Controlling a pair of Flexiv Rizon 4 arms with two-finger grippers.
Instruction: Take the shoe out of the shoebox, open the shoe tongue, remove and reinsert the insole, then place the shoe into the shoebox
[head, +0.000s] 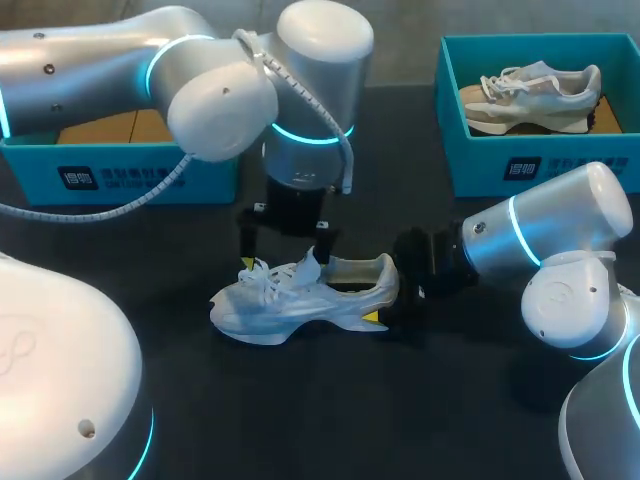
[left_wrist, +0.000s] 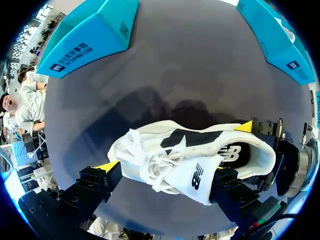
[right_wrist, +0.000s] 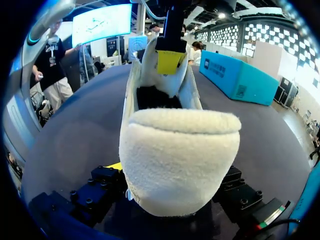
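While the right pincer (head: 386, 296) grasps the shoe (head: 285, 308) mid-table, the left pincer (head: 285, 260) straddles its tongue (left_wrist: 197, 176), released

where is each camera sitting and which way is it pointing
Head view: fixed above and behind, looking down on the table; left arm and right arm meet at the white shoe.
Left wrist view: on the left arm, looking down at the shoe's tongue; its jaws straddle the laces.
Right wrist view: on the right arm, looking along the shoe from the heel, which its jaws grip.
Shared: all three show the shoe.
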